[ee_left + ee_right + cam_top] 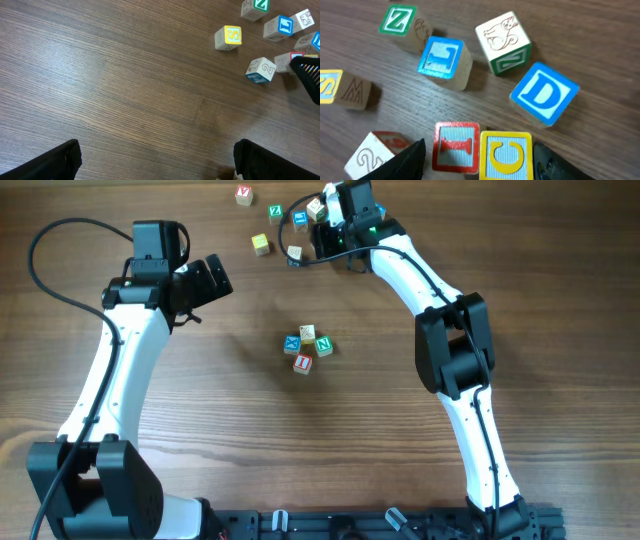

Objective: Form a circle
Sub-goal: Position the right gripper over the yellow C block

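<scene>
The circle (306, 348) shows mid-table as a tight cluster of a blue-faced, a cream, a green-faced and a red-faced cube. My right gripper (320, 238) is far from it, at the back among loose letter cubes. In the right wrist view its jaws (480, 162) stand open around two cubes side by side on the table: a red-framed I cube (455, 147) and a yellow-framed C cube (505, 155). My left gripper (207, 280) hangs wide open over bare wood left of the cluster, with nothing between its fingers (55, 162).
Loose cubes lie round the right gripper: green Z (399, 21), blue L (441, 56), a cream animal cube (502, 40), blue D (543, 93), yellow S (228, 37) and a 2 cube (261, 69). A red-faced cube (244, 194) sits at the far back edge.
</scene>
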Controlling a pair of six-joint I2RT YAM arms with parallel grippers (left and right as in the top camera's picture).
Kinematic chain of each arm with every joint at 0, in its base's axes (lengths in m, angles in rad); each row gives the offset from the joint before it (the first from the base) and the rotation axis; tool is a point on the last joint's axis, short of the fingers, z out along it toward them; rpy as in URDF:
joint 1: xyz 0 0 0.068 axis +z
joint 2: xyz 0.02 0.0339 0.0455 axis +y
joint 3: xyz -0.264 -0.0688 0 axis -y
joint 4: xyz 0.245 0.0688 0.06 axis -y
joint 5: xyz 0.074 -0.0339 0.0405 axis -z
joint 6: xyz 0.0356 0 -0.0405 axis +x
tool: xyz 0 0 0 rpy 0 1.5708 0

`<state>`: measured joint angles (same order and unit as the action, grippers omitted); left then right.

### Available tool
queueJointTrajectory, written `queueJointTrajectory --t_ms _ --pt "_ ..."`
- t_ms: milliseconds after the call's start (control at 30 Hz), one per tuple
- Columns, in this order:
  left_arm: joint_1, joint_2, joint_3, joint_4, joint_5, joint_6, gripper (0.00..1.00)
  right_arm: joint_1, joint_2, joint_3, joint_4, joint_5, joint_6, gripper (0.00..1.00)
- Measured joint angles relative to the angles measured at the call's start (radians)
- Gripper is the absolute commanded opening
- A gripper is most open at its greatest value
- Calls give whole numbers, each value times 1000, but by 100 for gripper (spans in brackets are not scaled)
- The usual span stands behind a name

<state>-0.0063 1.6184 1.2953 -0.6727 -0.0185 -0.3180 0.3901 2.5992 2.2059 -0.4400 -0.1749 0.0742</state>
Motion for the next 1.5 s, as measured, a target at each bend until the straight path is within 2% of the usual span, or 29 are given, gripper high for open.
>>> queueJointTrajectory --t_ms 400,600,633,667,700,767,1167,1500 --pt "0 0 0 0 0 0 100 0 -1 0 -138 -65 -12 69" --pt "0 0 0 0 0 0 100 2 -21 0 -167 -21 -66 60" --pt "0 0 0 0 0 0 100 2 -28 0 -161 4 -72 54" --pt "0 0 0 0 0 0 100 3 -35 0 -154 32 -78 44" --pt "0 0 0 0 0 0 100 3 -42 0 -145 55 -79 26" --pt "0 0 0 0 0 0 100 3 -50 0 -124 78 -93 4" --pt "0 0 0 0 0 0 100 6 -52 0 113 113 -56 5" --pt "0 0 0 0 0 0 100 10 -21 0 114 85 -45 5"
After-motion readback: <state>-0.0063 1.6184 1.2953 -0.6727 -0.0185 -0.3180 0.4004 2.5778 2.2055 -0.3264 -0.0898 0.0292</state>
